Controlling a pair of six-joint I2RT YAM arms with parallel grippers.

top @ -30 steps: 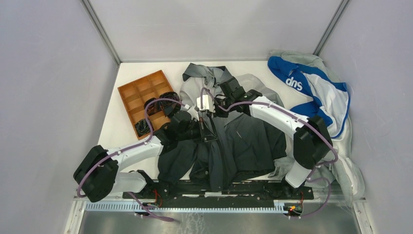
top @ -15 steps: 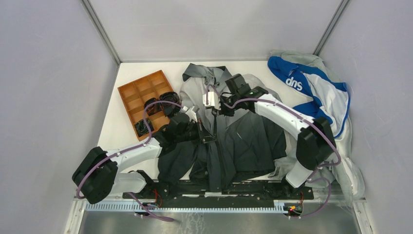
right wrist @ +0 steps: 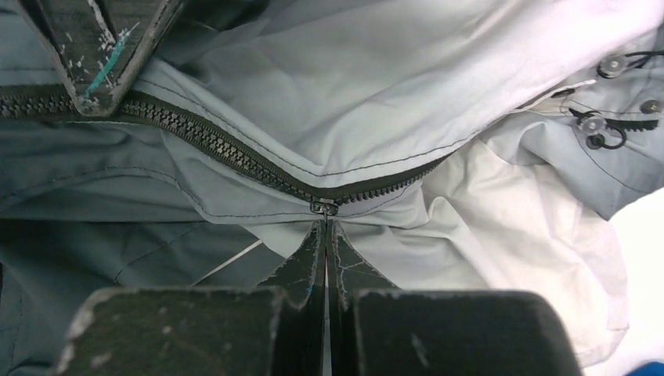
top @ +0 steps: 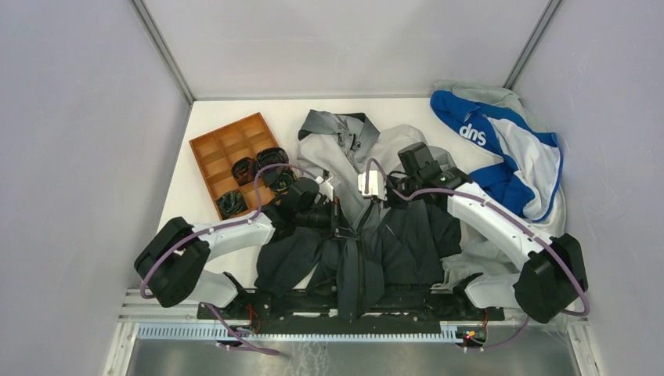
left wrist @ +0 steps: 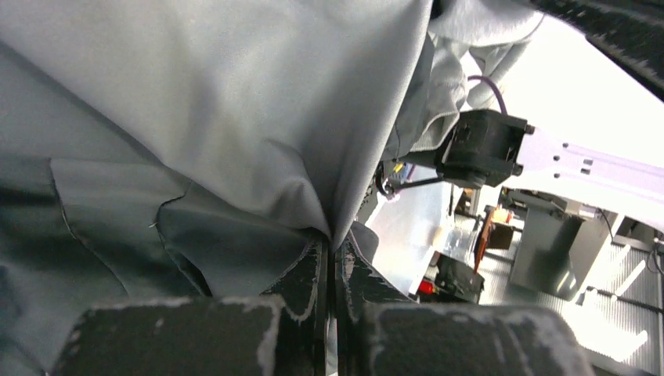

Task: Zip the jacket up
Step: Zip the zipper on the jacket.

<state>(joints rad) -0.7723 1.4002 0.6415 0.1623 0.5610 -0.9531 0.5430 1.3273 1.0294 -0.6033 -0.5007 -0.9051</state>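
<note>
White tabletop between grey walls is carrying the jacket [top: 395,235], which is lying mid-frame in the overhead view with its dark hem at the bottom by the arm bases and its pale collar reaching toward the upper centre. Its zipper [right wrist: 227,150] is running along that same bottom-to-top line. In the right wrist view the meshed teeth are coming in from the upper left and ending at the slider [right wrist: 323,207] in mid-frame, with unjoined teeth carrying on to the right. The right gripper [right wrist: 326,229] is pressing its fingers together right at the slider, seemingly nipping its pull tab, though the tab is too small to make out. The left gripper [left wrist: 332,244] is pinching a fold of grey jacket cloth, sitting just left of the zipper line in the overhead view. The next pull is therefore likely heading along the zipper toward the upper centre, right arm leading, left arm anchoring. Bare table is showing beyond the collar; the orange tray [top: 223,149] is flanking the left, the blue-and-white garment [top: 509,133] the upper right.
</note>
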